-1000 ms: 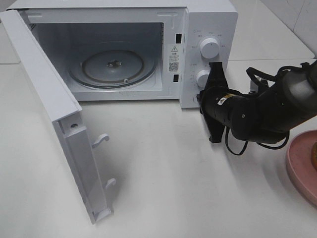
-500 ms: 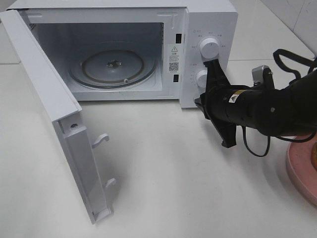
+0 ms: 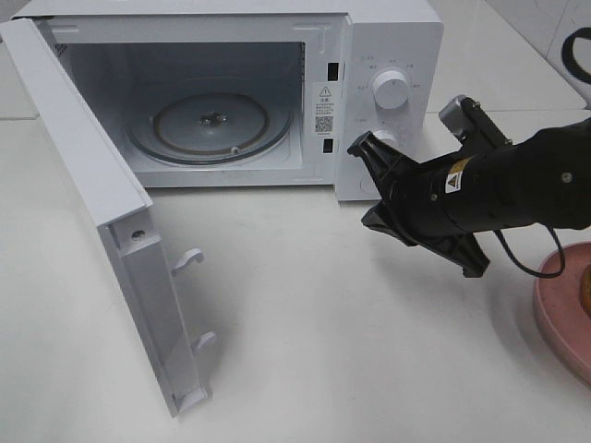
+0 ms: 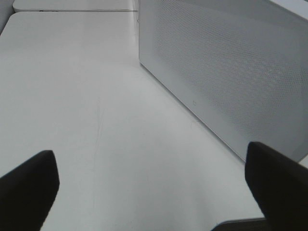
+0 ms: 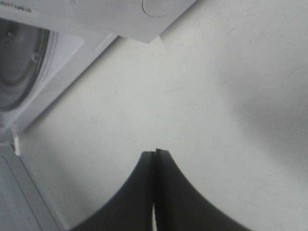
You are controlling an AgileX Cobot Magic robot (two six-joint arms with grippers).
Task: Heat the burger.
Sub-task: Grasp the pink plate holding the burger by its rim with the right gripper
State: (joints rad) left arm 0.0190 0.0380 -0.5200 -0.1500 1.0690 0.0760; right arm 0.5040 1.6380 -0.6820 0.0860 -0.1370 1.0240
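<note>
A white desk [image 3: 323, 369] is carrying a microwave [image 3: 388, 37], its door [image 3: 92, 203] hanging open and its turntable [image 3: 211, 125] bare. The burger [image 3: 585, 286] is peeking in at the right edge on a pink plate [image 3: 559, 300], well apart from the oven. The right arm is stretching low over the desk, just beside the dials [image 3: 391, 90]; a careless swing is likely to knock them. The right pincer [image 5: 155, 159] is pressing its tips together, empty; the left pincer [image 4: 153, 183] is gaping wide.
</note>
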